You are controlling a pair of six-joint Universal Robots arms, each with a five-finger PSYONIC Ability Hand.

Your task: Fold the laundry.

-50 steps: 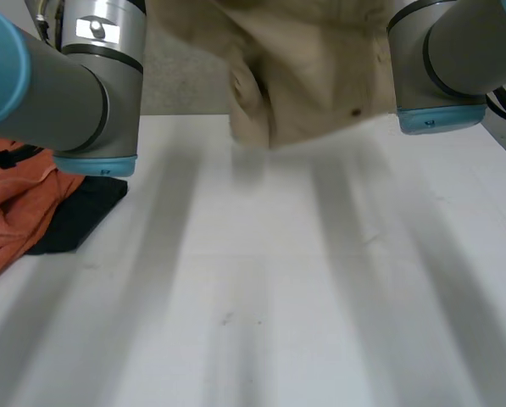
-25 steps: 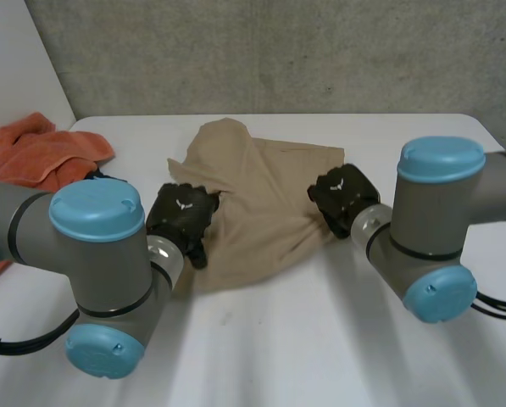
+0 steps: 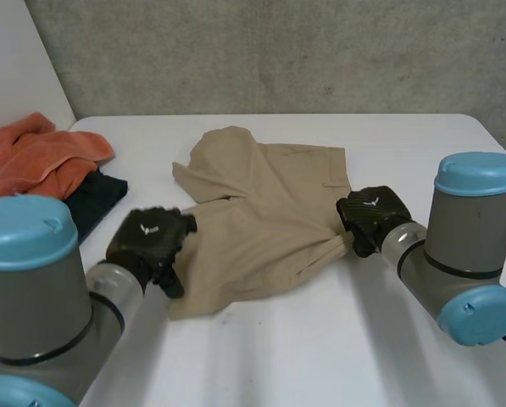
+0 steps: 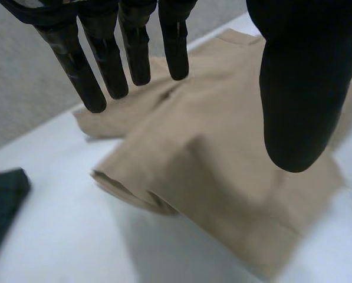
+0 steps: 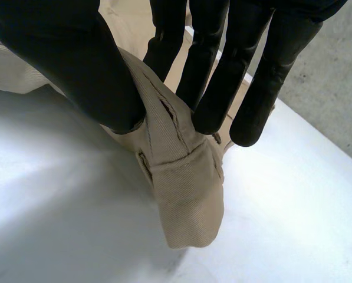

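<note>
While the beige garment (image 3: 261, 212) is pinched by the right hand (image 3: 371, 216), the left hand (image 3: 147, 242) is splayed above it.

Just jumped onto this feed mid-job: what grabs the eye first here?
A rumpled tan garment sprawls across the middle of the white table, and the right hand pinches a fold at its right edge. The left hand is open at the garment's near left edge. An orange cloth and a dark cloth lie together at the table's far left.
</note>
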